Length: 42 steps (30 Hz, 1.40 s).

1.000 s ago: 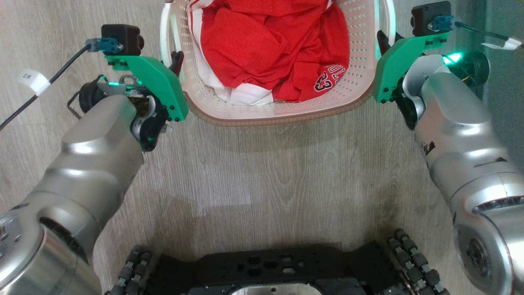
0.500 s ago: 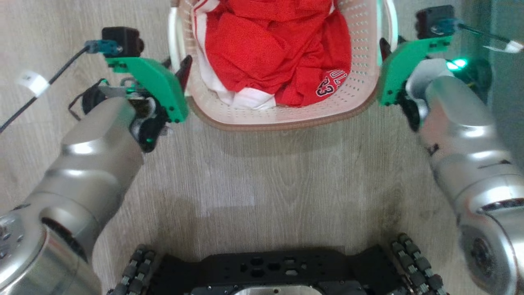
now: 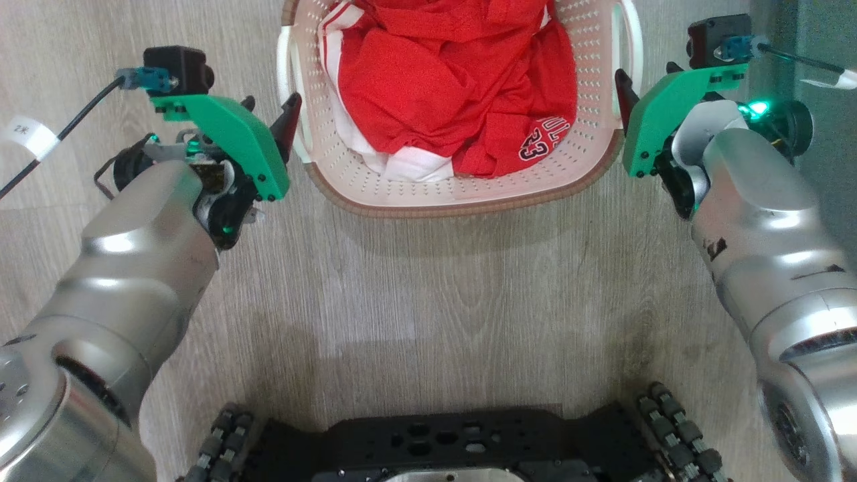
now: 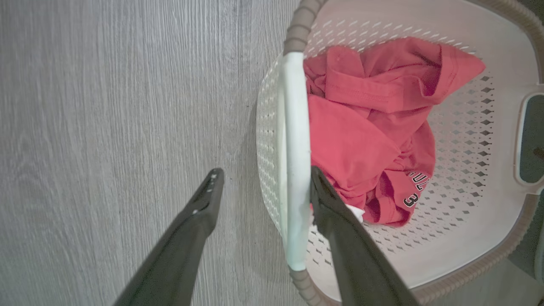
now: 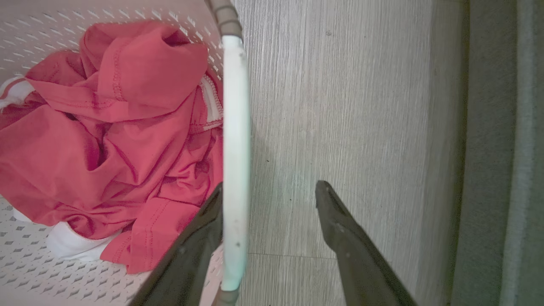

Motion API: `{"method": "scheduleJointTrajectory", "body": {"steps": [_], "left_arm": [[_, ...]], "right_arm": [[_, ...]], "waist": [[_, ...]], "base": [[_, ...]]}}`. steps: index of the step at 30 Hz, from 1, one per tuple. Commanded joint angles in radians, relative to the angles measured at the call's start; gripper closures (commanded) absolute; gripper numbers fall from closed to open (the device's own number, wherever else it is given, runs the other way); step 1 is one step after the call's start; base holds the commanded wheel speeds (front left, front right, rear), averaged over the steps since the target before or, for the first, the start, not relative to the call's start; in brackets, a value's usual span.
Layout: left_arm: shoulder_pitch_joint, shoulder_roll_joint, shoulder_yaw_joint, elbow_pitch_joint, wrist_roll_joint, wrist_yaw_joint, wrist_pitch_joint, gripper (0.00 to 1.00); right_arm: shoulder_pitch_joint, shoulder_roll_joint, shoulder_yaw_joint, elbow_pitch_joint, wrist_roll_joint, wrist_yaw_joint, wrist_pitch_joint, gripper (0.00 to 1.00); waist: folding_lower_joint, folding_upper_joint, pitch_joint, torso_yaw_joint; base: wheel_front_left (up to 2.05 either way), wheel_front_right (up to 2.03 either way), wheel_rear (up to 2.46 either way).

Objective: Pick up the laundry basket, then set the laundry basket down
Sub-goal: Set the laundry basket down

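The laundry basket (image 3: 462, 204), cream with a brown rim and red clothes (image 3: 455, 80) inside, stands on the wood floor at the top centre of the head view. My left gripper (image 3: 271, 110) is open at its left white handle (image 3: 289, 100). In the left wrist view the handle (image 4: 293, 170) runs between the spread fingers of that gripper (image 4: 265, 176), close to the right one. My right gripper (image 3: 644, 75) is open at the right handle (image 3: 636, 47). In the right wrist view that handle (image 5: 236, 127) lies just inside the left finger of the gripper (image 5: 271, 187).
My black wheeled base (image 3: 442, 442) fills the bottom of the head view, with bare wood floor (image 3: 442, 301) between it and the basket. A grey-green upright surface (image 5: 501, 148) runs close along the floor to the right of my right arm.
The basket now looks slightly smaller and sits lower in the head view. The left gripper's fingers have spread apart around the handle, and both arms have shifted slightly outward.
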Motion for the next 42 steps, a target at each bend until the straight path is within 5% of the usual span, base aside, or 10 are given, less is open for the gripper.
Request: {"method": "scheduleJointTrajectory", "body": {"steps": [1,21,27,42], "left_arm": [[-0.013,0.041,0.011,0.002,-0.008,0.001,-0.022,0.00],[0.094,0.050,0.050,-0.001,-0.001,0.001,-0.160,0.00],[0.117,0.077,0.211,-0.038,0.149,0.009,-0.161,0.00],[0.407,0.084,0.690,-0.423,0.659,0.138,-0.161,0.00]], "right_arm": [[0.039,0.010,0.019,-0.010,0.007,-0.009,-0.008,0.00],[0.119,0.010,-0.039,0.002,0.007,-0.009,-0.175,0.00],[0.160,0.008,-0.067,-0.045,-0.026,-0.009,-0.190,0.00],[0.409,0.008,-0.211,-0.473,-0.134,-0.009,-0.191,0.00]], "waist": [[0.0000,-0.0001,-0.005,0.000],[0.0000,-0.0001,-0.188,0.004],[0.0000,-0.0001,-0.245,0.011],[0.0000,-0.0001,-0.417,0.024]], "base": [[0.00,0.00,0.00],[0.00,0.00,0.00],[0.00,0.00,0.00],[0.00,0.00,0.00]]}}
